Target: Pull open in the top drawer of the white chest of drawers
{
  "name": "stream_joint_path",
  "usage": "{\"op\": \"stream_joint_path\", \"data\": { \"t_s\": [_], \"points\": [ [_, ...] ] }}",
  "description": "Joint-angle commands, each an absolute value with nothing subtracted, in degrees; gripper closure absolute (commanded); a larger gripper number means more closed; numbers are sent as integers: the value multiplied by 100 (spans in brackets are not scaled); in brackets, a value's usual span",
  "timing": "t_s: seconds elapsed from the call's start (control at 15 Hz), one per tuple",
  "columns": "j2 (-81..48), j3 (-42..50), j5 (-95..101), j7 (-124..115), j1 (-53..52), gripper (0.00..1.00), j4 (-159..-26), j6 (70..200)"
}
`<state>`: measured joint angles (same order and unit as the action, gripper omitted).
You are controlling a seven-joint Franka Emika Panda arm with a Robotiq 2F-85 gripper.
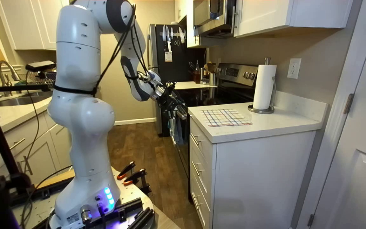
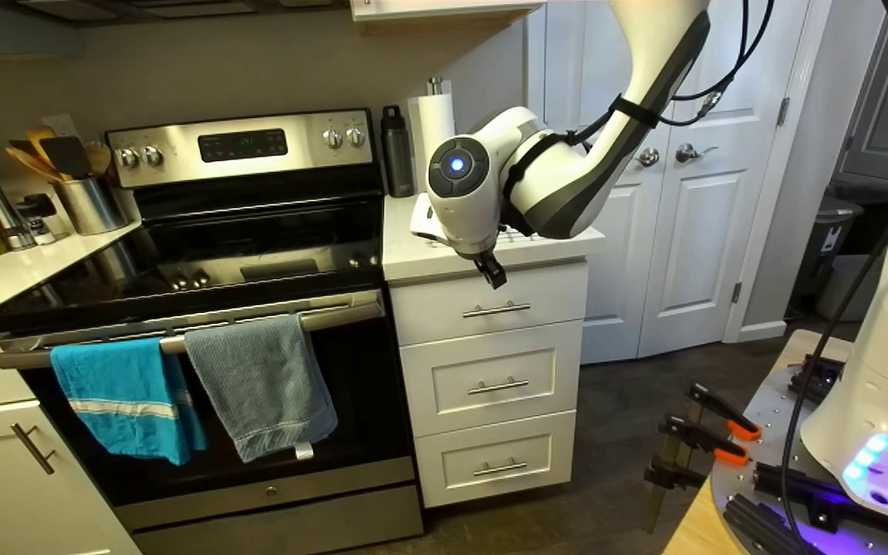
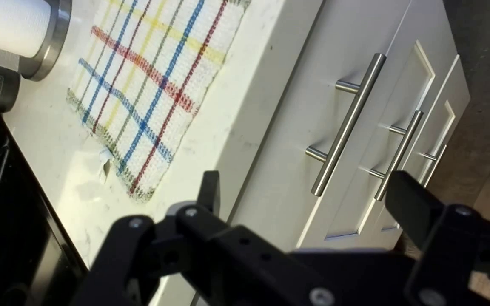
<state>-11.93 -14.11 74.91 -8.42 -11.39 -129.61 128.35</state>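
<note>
The white chest of drawers [image 1: 259, 178] stands beside the stove under a pale countertop; it also shows in an exterior view [image 2: 411, 385]. Its top drawer [image 2: 428, 312] is shut, with a flat white front and a steel bar handle [image 2: 496, 309]. In the wrist view the top drawer [image 3: 283, 161] and its handle [image 3: 349, 123] lie ahead, running diagonally. My gripper [image 3: 304, 178] is open and empty, its black fingers spread wide, apart from the handle. In both exterior views the gripper [image 1: 180, 111] is near the counter's front edge; it also shows pointing down above the handle [image 2: 492, 271].
A checkered cloth [image 1: 224, 117] and a paper towel roll [image 1: 264, 87] are on the countertop, with a black bottle [image 2: 396, 150] by the stove [image 2: 259, 223]. Towels [image 2: 267, 385] hang on the oven handle. Two lower drawers [image 2: 444, 385] are shut. Clamps [image 2: 698, 435] stick out from the robot's table.
</note>
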Motion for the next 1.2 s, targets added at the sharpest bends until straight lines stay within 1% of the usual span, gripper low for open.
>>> {"op": "stream_joint_path", "data": {
  "t_s": [0.0, 0.2, 0.33, 0.47, 0.73, 1.13],
  "points": [
    [-1187, -1355, 7471, -828, -1195, 0, -12958, 12841],
    [-1429, -1306, 7668, -919, -1134, 0, -12848, 13216],
    [-1844, -1214, 7760, -948, -1080, 0, -12702, 13647],
    [-2178, -1129, 7717, -917, -1100, 0, -12590, 13804],
    [-2793, -1028, 7485, -757, -1113, 0, -12258, 13782],
    [-3296, -948, 7514, -753, -1124, 0, -11872, 13809]
  ]
}}
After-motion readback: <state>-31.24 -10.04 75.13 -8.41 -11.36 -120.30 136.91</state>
